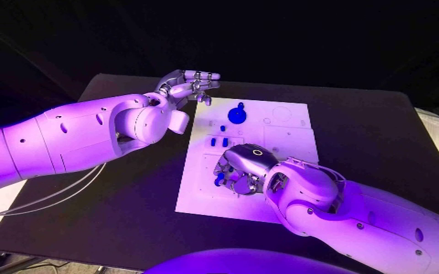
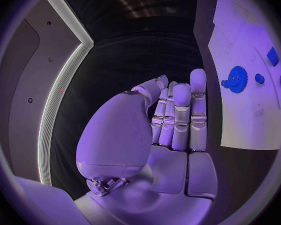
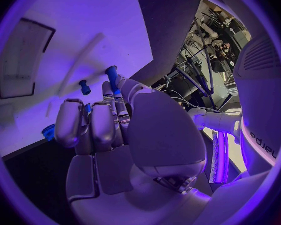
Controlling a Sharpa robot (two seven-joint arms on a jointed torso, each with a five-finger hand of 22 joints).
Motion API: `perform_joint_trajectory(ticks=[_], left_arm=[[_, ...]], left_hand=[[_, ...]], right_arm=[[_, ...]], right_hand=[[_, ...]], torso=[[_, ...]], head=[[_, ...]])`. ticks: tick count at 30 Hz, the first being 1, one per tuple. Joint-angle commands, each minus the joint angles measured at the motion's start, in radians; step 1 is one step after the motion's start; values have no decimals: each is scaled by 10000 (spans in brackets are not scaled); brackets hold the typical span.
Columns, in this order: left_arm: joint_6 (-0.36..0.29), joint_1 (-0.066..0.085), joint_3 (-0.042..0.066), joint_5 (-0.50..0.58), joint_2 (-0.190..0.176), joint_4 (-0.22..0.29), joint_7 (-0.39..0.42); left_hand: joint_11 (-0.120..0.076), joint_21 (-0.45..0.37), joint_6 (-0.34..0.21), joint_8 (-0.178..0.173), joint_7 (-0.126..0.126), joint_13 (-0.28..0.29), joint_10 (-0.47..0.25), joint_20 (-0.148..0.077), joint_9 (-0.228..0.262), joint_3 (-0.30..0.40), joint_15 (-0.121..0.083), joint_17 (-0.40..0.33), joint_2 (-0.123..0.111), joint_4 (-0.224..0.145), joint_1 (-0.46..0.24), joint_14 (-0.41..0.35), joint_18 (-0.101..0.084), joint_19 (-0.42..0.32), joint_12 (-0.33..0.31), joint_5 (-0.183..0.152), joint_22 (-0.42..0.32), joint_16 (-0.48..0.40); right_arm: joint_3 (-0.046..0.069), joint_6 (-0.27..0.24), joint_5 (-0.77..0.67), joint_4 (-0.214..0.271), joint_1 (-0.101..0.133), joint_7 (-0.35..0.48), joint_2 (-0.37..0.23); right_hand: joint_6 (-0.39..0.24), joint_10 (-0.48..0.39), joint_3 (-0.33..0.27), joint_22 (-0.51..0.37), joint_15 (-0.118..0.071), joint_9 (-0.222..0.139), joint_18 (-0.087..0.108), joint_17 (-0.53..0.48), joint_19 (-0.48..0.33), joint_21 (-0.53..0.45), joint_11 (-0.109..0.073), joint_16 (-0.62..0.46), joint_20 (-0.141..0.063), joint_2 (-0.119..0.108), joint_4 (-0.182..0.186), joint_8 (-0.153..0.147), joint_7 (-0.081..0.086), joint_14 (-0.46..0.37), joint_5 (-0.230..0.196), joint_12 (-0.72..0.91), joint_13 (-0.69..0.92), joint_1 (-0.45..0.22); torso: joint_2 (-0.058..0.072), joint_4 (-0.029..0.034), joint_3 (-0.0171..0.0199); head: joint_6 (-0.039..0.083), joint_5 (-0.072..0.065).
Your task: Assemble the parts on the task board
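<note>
The white task board [image 1: 275, 136] lies in the middle of the black table. A blue gear [image 1: 237, 115] sits near its far edge, and small blue pegs [image 1: 217, 141] stand just nearer. My right hand [image 1: 240, 169] is low over the board's near left part with its fingers curled down. In the right wrist view its thumb and a finger pinch a blue peg [image 3: 112, 76], with another small peg [image 3: 85, 87] standing just beyond. My left hand [image 1: 188, 87] hovers above the table beyond the board's far left corner, fingers straight, holding nothing. The left wrist view shows the gear [image 2: 237, 79] off to its side.
Shallow square recesses [image 1: 291, 133] mark the board's right half. Black table [image 1: 366, 128] surrounds the board on every side. Thin white cables [image 1: 55, 195] hang under my left arm near the table's left edge.
</note>
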Motion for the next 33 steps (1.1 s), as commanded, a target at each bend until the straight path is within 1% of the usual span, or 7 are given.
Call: perform_joint_trajectory(ticks=[1,7,14,20,23,28,33], left_arm=[[194,3,6,34,26,11,28],[194,3,6,34,30,10,24],[205,3,6,34,25,7,3],[224,3,6,34,14,4,-33],[231,3,5,34,5,12,-49],[250,3,2,34,-37,39,-74],[260,3,-5,34,-72,45,-78]], left_hand=[[-19,-37,-27,34,50,10,-73,15,-15,-59,-6,-10,103,-23,-33,-47,189,-45,50,-2,-16,-29],[-19,-37,-27,34,50,10,-73,15,-15,-59,-6,-10,103,-23,-33,-47,189,-45,50,-2,-16,-29],[-19,-37,-27,34,50,10,-73,15,-15,-59,-6,-10,103,-23,-33,-47,189,-45,50,-2,-16,-29],[-19,-37,-27,34,50,10,-73,15,-15,-59,-6,-10,103,-23,-33,-47,189,-45,50,-2,-16,-29],[-19,-72,-33,40,49,13,-88,18,-17,-78,-4,-17,115,-14,-45,-49,194,-54,67,1,-40,-25],[-19,-73,-35,40,49,13,-90,18,-17,-80,-4,-18,115,-13,-47,-49,194,-54,68,0,-41,-25],[-16,-78,-44,41,52,14,-104,21,-19,-95,-2,-28,115,-5,-60,-53,194,-54,74,0,-44,-26]], right_arm=[[-76,671,-101,-75,-49,115,49],[-100,522,-163,-119,-49,121,78],[-113,-31,-249,-108,-49,89,53],[-110,-1325,-165,120,-110,213,-230],[-73,-1883,124,340,-144,393,-522],[239,-2745,918,1047,-244,794,-1445],[616,-2837,2608,1840,-263,704,-2877]], right_hand=[[-88,-151,16,-52,60,-18,-86,-23,-90,-41,64,-39,28,-21,9,-55,10,210,-18,-56,-39,-91],[-359,-490,-10,-231,140,-79,-48,-147,-225,-156,155,-115,93,-136,28,-116,58,174,-3,-226,-61,-245],[-1197,-1691,-481,-1050,309,-187,127,-410,-797,-706,334,-284,242,-467,39,-105,73,68,-31,-402,-29,-570],[-2271,-3125,-2196,-2122,533,-166,342,-1016,-1354,-1490,562,-724,408,-419,394,-67,6,-133,191,-48,33,-368],[-2325,-3330,-2790,-2362,483,-152,365,-1271,-1390,-1671,585,-919,431,-417,716,-85,92,-172,180,286,64,-47],[-1965,-2806,-3033,-2466,352,-95,374,-1515,-1313,-1767,404,-1131,324,-253,932,-11,250,-173,177,1044,162,249],[-1359,-1360,-3012,-1893,211,-15,252,-1150,-885,-1391,226,-881,209,-7,1035,145,249,-9,532,1789,282,231]], torso=[[-7,9,-3],[-13,11,-7],[-5,2,2],[4,1,15],[-4,4,11],[-12,-23,11],[-69,-81,-2]], head=[[14,-4],[10,-10],[33,-16],[69,-71],[118,-141],[158,-240],[250,-399]])
